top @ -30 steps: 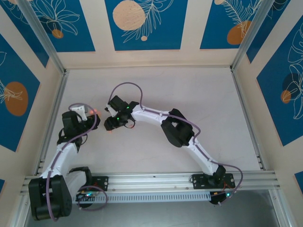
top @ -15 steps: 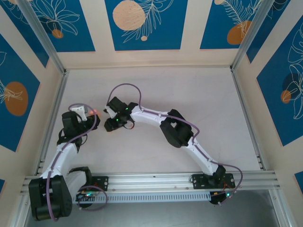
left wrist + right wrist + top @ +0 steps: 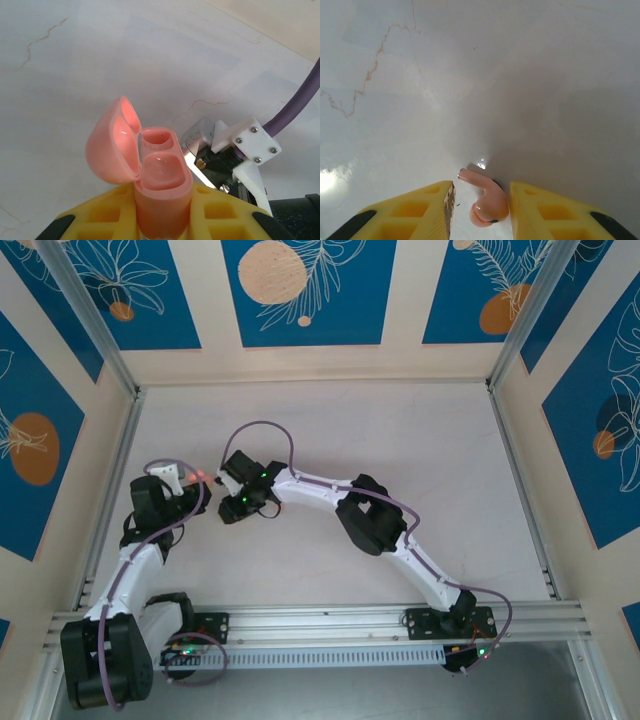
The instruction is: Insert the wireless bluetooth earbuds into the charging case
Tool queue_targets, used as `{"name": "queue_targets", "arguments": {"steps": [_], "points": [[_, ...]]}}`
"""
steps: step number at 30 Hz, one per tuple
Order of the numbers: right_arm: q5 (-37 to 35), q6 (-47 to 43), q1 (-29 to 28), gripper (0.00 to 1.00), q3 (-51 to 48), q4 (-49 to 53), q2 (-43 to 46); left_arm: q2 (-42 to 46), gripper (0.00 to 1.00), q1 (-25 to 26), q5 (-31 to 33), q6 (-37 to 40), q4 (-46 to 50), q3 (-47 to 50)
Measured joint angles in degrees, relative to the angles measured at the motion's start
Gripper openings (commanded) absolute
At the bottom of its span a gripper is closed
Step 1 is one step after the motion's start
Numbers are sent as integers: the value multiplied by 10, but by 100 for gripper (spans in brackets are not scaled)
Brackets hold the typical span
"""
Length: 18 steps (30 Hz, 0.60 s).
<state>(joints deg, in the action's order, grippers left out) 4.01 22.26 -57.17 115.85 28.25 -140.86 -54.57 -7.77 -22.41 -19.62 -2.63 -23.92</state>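
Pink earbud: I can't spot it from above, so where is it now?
In the right wrist view the pink earbud sits bottom centre, between the right gripper's open yellow fingers on the table. The left gripper holds the open case.

There is one salmon-pink earbud (image 3: 487, 202) at six o'clock in the right wrist view, one open pink charging case (image 3: 161, 185) at six o'clock in the left wrist view, two arms, left arm (image 3: 128, 562) and right arm (image 3: 372, 523), two tools, left tool (image 3: 162, 200) and right tool (image 3: 481, 192), and one table (image 3: 400, 430).
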Motion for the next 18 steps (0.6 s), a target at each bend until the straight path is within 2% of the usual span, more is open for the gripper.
{"name": "queue_targets", "arguments": {"steps": [8, 18], "points": [[-23, -11, -3, 25, -34, -27, 12, 5, 21, 0, 0, 0, 1, 0], [-16, -26, -2, 23, -109, -79, 50, 5, 21, 0, 0, 2, 1, 0]]}}
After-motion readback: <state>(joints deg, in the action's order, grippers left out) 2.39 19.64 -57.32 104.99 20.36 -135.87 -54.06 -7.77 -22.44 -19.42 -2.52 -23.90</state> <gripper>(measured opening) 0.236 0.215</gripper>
